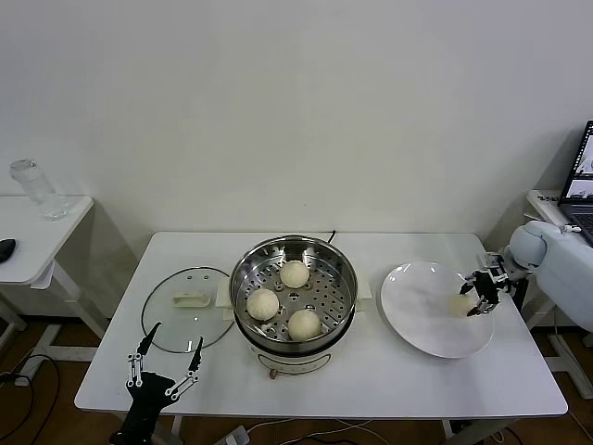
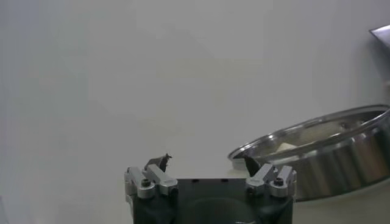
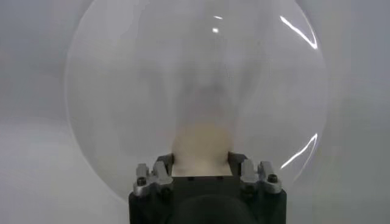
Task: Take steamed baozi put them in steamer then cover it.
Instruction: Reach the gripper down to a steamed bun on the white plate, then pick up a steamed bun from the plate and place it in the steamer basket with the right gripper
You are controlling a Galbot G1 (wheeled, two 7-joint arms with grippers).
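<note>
Step in hand: pickup of the fourth steamed baozi (image 1: 460, 304), the last one outside the pot.
Right hand (image 1: 483, 295): over the near-right part of the white plate (image 1: 422, 320), fingers closing on the bun; the right wrist view shows the bun (image 3: 201, 146) between both fingers.
Left hand (image 1: 165, 364): idle at the front-left edge of the counter (image 1: 389, 380), fingers spread apart, holding nothing.
Steamer (image 1: 294, 289): centre of the counter, mouth facing straight up, three buns on its perforated tray, with free tray space toward the right.
Cover (image 1: 188, 308): flat on the counter just left of the steamer, cream handle (image 1: 191, 299) facing up, the handle's long axis running left to right.
Bun orientation: round, no clear long axis; it sits on the plate and does not appear lifted yet.
Next move (judged): raise the bun clear of the plate rim, carry it left over the steamer wall and lower it into the free gap.
Remaining: set the cover, handle up, on the pot; the left hand is nearer to it.
Risk (judged): soft dough may dent or slip.
</note>
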